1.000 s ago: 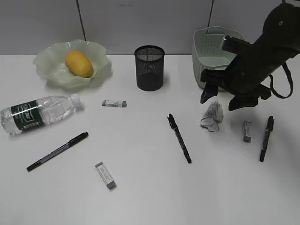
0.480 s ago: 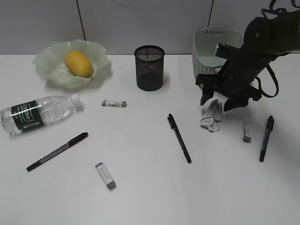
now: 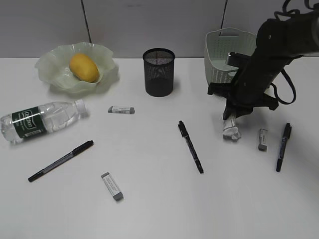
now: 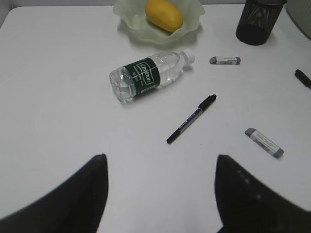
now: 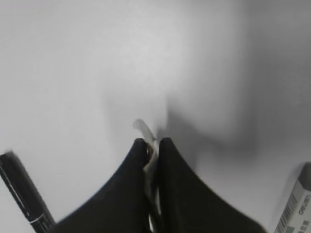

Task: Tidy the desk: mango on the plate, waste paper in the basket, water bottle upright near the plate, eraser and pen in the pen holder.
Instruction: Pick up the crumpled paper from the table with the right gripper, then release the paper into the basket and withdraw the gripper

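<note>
On the desk [image 3: 149,199], nearest at about 7 o'clock lie an eraser [image 3: 112,186] and a black marker [image 3: 61,161], with a second marker [image 3: 191,146] toward the middle, while the left gripper [image 4: 160,194] hovers with its fingers well apart. At 3 o'clock the right gripper [image 3: 231,118] has its fingers pinched together on the waste paper [image 3: 231,130], whose lower end touches the desk, beside a small eraser [image 3: 262,139] and a third marker [image 3: 283,146]. Farther back, the water bottle [image 3: 42,120] lies on its side at 9 o'clock near another eraser [image 3: 121,109], the mango [image 3: 83,67] sits in the plate [image 3: 52,67] at 11 o'clock, the pen holder [image 3: 159,72] stands at 12 and the basket [image 3: 219,62] at 1 o'clock.
</note>
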Controlling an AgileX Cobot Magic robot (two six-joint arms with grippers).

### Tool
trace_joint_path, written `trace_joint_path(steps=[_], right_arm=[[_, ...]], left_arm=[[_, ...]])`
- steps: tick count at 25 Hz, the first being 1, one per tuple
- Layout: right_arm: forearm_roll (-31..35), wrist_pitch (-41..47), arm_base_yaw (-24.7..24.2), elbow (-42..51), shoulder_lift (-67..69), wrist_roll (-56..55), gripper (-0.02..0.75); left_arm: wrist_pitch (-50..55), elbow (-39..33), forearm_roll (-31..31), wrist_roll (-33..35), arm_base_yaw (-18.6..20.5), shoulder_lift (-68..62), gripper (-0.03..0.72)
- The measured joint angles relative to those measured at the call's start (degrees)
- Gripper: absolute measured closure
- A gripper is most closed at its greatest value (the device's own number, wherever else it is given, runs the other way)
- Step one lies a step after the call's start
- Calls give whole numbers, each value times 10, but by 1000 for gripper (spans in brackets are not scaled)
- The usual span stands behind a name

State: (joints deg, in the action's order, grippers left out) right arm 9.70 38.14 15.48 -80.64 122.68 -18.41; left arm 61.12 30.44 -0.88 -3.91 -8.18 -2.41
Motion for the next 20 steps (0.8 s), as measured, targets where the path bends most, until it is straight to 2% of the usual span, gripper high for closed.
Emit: trace_joint_path(steps=[2,11,15,20], right_arm=[[0,26,0,-20,0,4,702],[27,205,0,-183,-1,82,709],[4,213,0,-281,-4,87,710],[-78,166,-1,-356,-6,77,710]], left_arm=[[0,0,0,0,0,0,169],[0,0,0,-1,0,0,169],[0,0,0,-1,0,0,171],[0,0,0,-1,0,0,171]])
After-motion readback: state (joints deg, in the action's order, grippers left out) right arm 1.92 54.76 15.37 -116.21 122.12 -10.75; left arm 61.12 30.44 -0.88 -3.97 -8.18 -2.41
